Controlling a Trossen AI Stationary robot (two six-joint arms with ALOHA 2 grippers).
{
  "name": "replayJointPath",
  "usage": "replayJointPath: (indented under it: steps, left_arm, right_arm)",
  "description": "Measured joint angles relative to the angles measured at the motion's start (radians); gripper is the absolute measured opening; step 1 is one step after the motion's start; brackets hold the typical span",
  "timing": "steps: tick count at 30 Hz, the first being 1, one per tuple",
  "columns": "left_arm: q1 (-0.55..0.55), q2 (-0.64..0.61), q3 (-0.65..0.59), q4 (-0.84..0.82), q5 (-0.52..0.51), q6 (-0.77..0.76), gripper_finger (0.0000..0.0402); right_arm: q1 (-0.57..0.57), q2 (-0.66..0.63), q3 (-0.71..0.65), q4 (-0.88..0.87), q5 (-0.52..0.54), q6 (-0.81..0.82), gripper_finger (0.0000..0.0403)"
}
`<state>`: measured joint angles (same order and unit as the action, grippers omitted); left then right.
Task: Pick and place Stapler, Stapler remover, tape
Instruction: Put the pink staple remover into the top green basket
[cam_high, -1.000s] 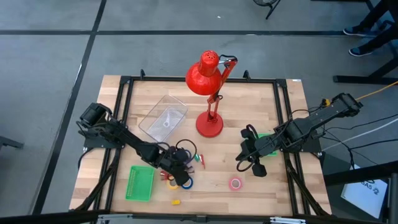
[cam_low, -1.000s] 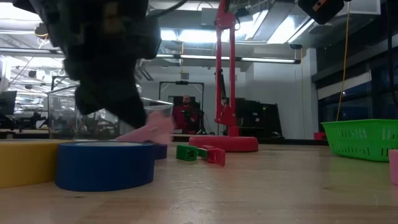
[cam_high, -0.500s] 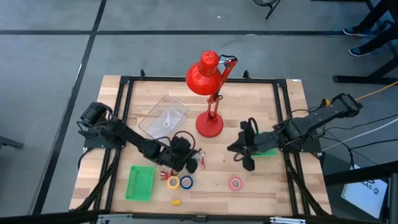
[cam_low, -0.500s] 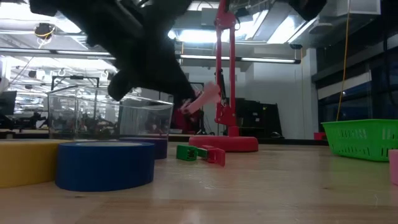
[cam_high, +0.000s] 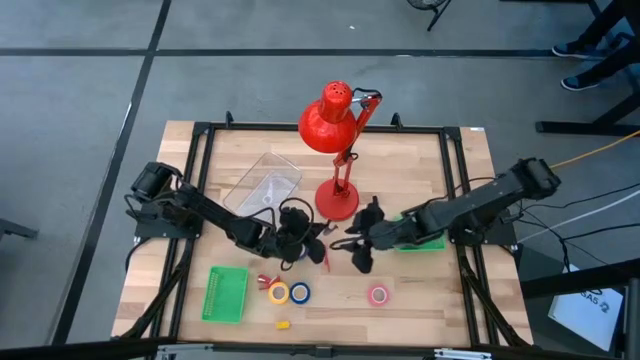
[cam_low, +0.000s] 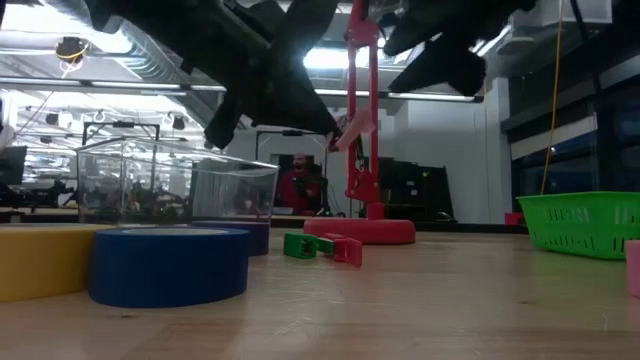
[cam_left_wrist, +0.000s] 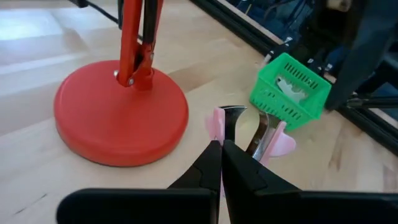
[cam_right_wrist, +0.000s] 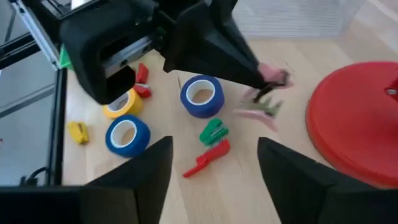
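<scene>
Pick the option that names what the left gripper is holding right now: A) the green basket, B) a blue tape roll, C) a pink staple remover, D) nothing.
C: the left gripper is pinched shut on the pink staple remover, lifted near the red lamp base.

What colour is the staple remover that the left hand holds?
Pink, with metal claws; the staple remover shows best in the left wrist view, in the left hand.

The left gripper (cam_left_wrist: 221, 149) lifted the pink staple remover (cam_left_wrist: 261, 134) toward the right gripper (cam_high: 358, 240), which opened.
</scene>
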<state>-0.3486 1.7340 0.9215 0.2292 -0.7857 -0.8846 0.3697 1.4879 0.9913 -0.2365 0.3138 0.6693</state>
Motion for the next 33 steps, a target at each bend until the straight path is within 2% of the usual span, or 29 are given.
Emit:
replayJointPath:
  steps: [4,14,20,24,28,33]
  left_arm:
    - [-0.001,0.0,0.0,0.008,0.0,0.008,0.0002]
    - [-0.003,0.0,0.0,0.017,0.016,0.015,0.0002]
    - [-0.003,0.0,0.0,0.085,0.01,0.043,0.0002]
    - [-0.003,0.0,0.0,0.127,0.003,0.081,0.0002]
    - [-0.003,0.0,0.0,0.158,-0.014,0.104,0.0002]
    - [-0.002,0.0,0.0,0.164,-0.019,0.113,0.0002]
  right_arm:
    - [-0.011,0.045,0.0,0.043,0.004,0.001,0.0248]
    - [-0.075,0.076,0.0,0.041,0.052,0.056,0.0232]
    - [-0.11,0.075,0.0,0.041,-0.056,0.081,0.0233]
    - [-0.111,0.075,0.0,0.056,-0.054,0.075,0.0227]
    - [-0.112,0.075,0.0,0.061,-0.053,0.058,0.02]
    - [-0.112,0.075,0.0,0.061,-0.048,0.053,0.013]
